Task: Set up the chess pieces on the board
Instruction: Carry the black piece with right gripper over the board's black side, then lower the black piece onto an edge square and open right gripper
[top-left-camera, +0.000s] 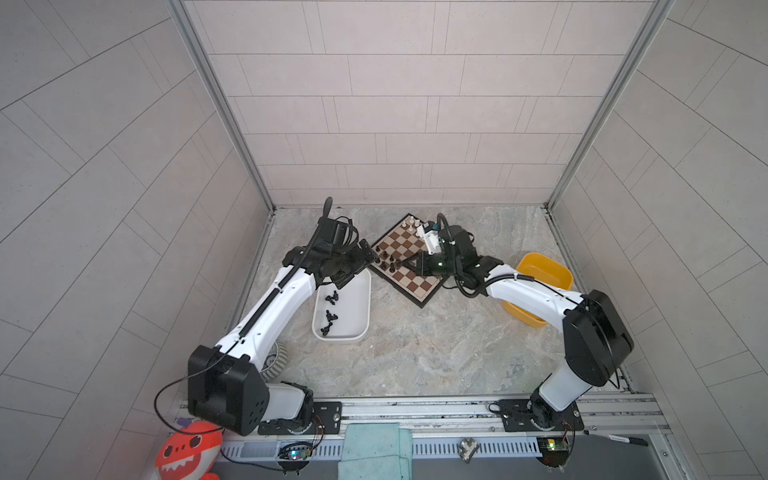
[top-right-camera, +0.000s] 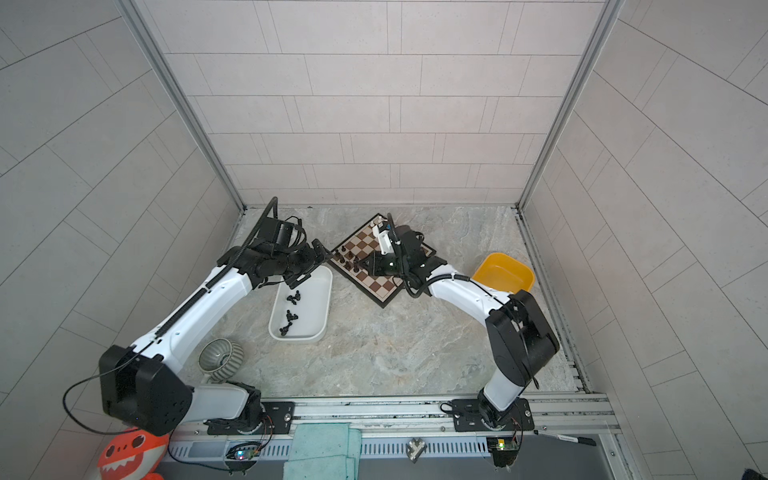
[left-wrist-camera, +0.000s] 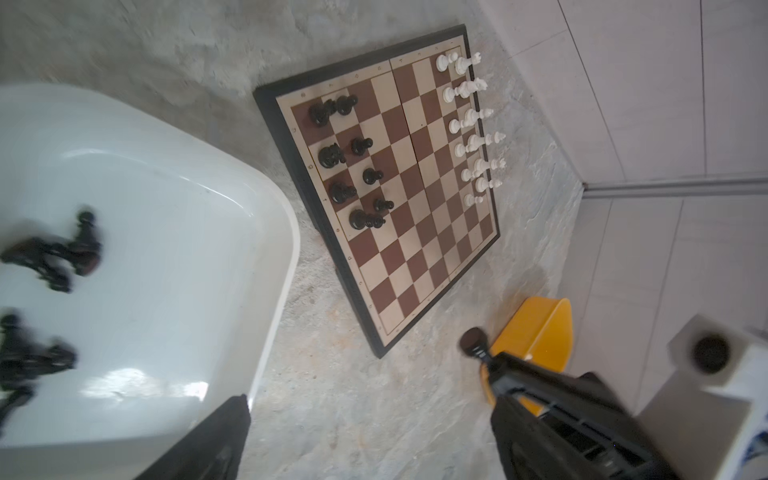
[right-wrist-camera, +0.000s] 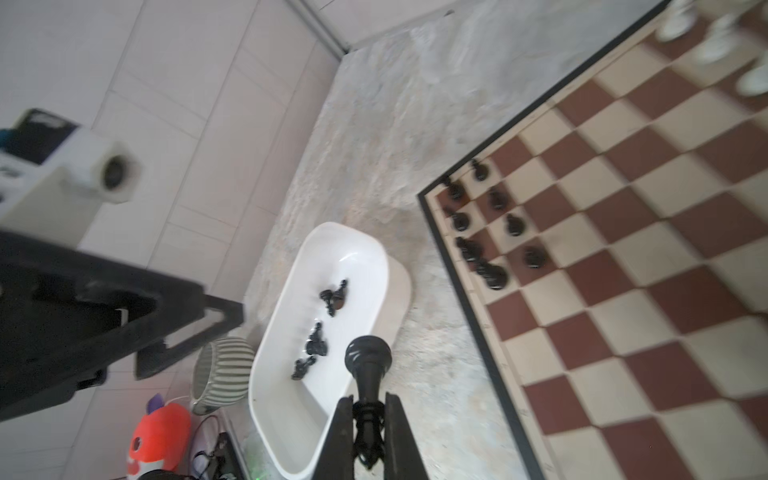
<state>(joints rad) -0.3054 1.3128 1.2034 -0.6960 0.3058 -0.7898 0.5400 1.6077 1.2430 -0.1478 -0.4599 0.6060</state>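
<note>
Much of the board (top-left-camera: 415, 286) sat hidden beneath the right arm in both top views, where only a few of the white pieces (left-wrist-camera: 473, 118) at its far corner showed. Blur smeared the loose black pieces (left-wrist-camera: 62, 253) lying in the white tub (top-left-camera: 357, 309) in the left wrist view, and the left arm covered part of a ribbed bowl (top-right-camera: 220, 359). The board lay cornerwise on the marbled table (top-left-camera: 415, 357), its thin black rim near the tub but apart from it, with a broad bare stretch of table in front. A yellow tub (top-left-camera: 544, 270) stood well apart on the right, partly behind the arm. Over the board, the right gripper (right-wrist-camera: 368, 401) was clamped on the stem of a held black piece (right-wrist-camera: 368, 355), ringed round base outward; its kind could not be told. The left gripper (top-left-camera: 359, 266) hung between tub and board, fingers spread wide. Eight standing black pieces (left-wrist-camera: 353, 166) filled two rows of four at one edge, and the white ones lined the opposite edge in two rows
</note>
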